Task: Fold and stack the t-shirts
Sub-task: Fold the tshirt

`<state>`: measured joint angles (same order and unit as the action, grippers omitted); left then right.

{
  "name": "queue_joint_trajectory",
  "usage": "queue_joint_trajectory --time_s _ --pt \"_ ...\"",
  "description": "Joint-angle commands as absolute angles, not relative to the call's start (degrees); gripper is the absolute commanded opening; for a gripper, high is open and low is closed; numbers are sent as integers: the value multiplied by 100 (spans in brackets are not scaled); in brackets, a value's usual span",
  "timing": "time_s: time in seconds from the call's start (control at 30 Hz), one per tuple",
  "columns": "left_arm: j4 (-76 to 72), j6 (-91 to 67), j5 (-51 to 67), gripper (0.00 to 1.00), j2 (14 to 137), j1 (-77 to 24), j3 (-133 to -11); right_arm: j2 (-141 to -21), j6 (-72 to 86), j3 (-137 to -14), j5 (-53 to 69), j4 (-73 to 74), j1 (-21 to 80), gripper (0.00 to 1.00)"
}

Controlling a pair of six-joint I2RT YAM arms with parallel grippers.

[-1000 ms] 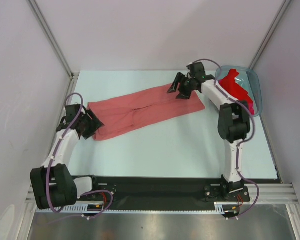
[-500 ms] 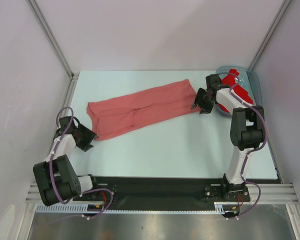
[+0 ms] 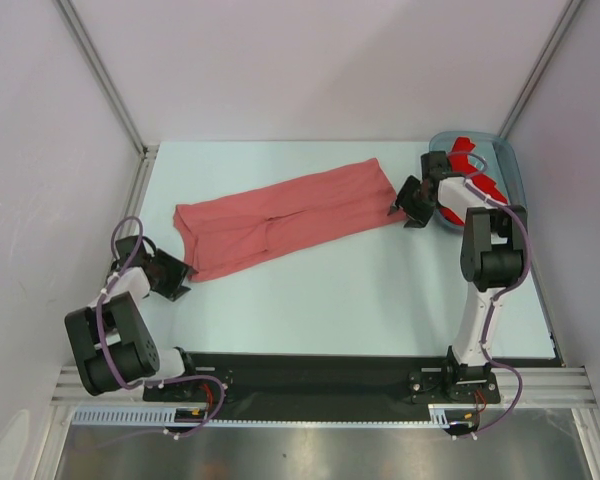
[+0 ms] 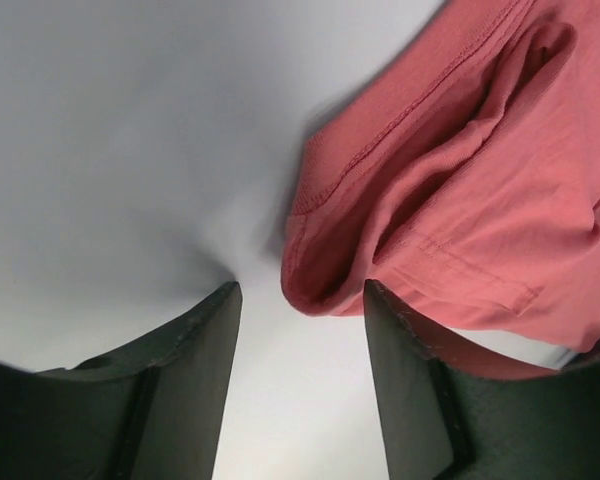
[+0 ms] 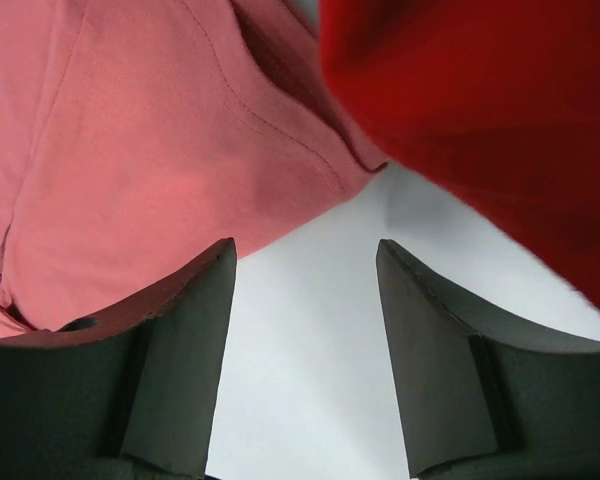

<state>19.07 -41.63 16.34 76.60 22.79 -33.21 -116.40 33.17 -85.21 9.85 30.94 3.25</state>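
Salmon-pink t-shirt [image 3: 280, 220] laid out as a long strip, judged mid-fold.
Left gripper [image 3: 172, 273] and right gripper [image 3: 407, 202] are seen apart, empty; the strip's ends must probably be grasped next.

A pale blue-green table [image 3: 360, 290] is enclosed by a plain off-white back wall [image 3: 320, 70], left wall [image 3: 40, 150] and right wall [image 3: 580, 150]. Aluminium posts [image 3: 100, 75] are seen at the rear corners. A black strip [image 3: 320, 372] is fitted along the near table edge, followed by a slotted aluminium rail [image 3: 320, 408] and a brushed metal surface [image 3: 320, 455]. Lighting is even; only soft shadows are noted.
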Motion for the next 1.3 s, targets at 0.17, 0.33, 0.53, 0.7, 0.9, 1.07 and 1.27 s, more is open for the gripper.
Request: queue_joint_trajectory --time_s 0.17,0.33,0.53,0.7,0.9,1.07,1.27 --pt "1811 -4148 1389 42 8042 2303 -3278 -12067 3507 -8877 563 2883 554 63" --pt "1793 -4113 1354 33 8174 2303 -3375 -12190 3559 -8825 212 2892 650 57" --pt "1714 -4113 1336 26 8262 2303 -3454 -12173 3595 -8692 -148 2847 659 49" --pt "1696 -4096 1354 16 8385 2303 -3533 -12217 3586 -8658 -299 2918 650 41" --pt "1714 -3964 1178 0 8490 2303 -3708 -12173 3419 -8534 -316 3032 685 0" --pt "1688 -3841 958 0 8709 2303 -4060 -11822 3130 -7955 -439 3041 800 0" --pt "1740 -3718 677 0 9210 2303 -4807 -10979 2883 -6692 -729 2883 993 0"
